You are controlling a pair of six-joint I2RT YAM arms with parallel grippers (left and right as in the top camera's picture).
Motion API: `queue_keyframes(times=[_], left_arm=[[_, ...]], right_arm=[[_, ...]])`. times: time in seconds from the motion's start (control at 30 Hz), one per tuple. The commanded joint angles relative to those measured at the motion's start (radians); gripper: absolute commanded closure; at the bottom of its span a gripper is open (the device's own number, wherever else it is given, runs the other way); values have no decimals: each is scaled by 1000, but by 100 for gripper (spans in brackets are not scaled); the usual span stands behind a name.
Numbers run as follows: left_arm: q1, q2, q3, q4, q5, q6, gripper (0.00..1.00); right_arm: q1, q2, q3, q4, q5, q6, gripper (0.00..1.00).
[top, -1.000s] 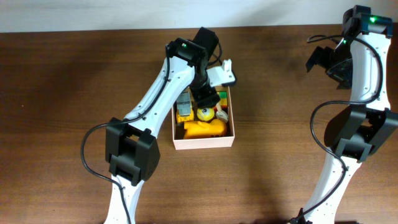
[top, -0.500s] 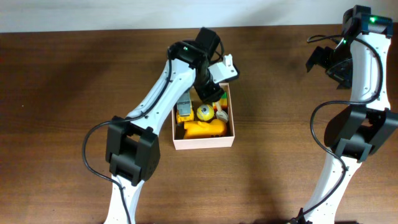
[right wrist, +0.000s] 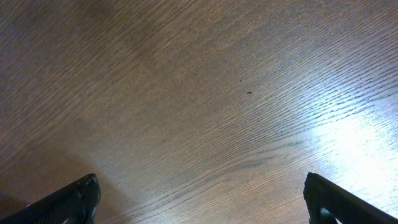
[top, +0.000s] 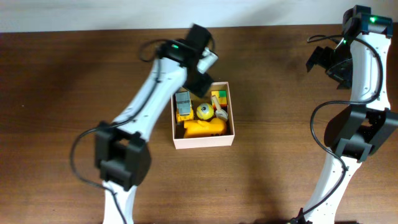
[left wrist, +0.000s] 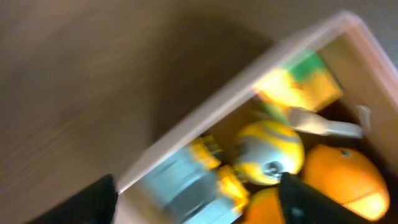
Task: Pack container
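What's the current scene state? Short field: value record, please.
container: white box on the table, top open
contents: yellow ball, orange toy, grey-yellow block, green-yellow block, all inside
left tool: open, empty, over the container's far edge
right tool: open, empty, over bare table, well away from the container

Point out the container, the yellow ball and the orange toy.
container (top: 203,142), overhead view, its wall nearest the picture's bottom.
yellow ball (top: 204,112), overhead view, its middle.
orange toy (top: 205,129), overhead view, middle of its body.
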Motion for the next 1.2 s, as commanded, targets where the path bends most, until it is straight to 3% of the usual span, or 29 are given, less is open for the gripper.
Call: queue_keyframes(times=[0.0,0.2,0.47,0.93,1.03,1.17], left_arm=[[84,-121,6,-5,-148,-143,1],[196,-153,6,-44,-382,-142,1],[281,-151,5,-52,-381,-142,1],[280,-151,5,-57,-378,-136,1],[280,-168,5,-105,-341,-136,1],[283,-260,-3,-40,-273,-136,1]], right_arm=[[3,3,-2,3,-5,9,1],[3,3,-2,3,-5,9,1],[3,3,-2,3,-5,9,1],[3,3,-2,3,-5,9,1],[3,3,-2,3,-5,9,1],[3,3,-2,3,-5,9,1]])
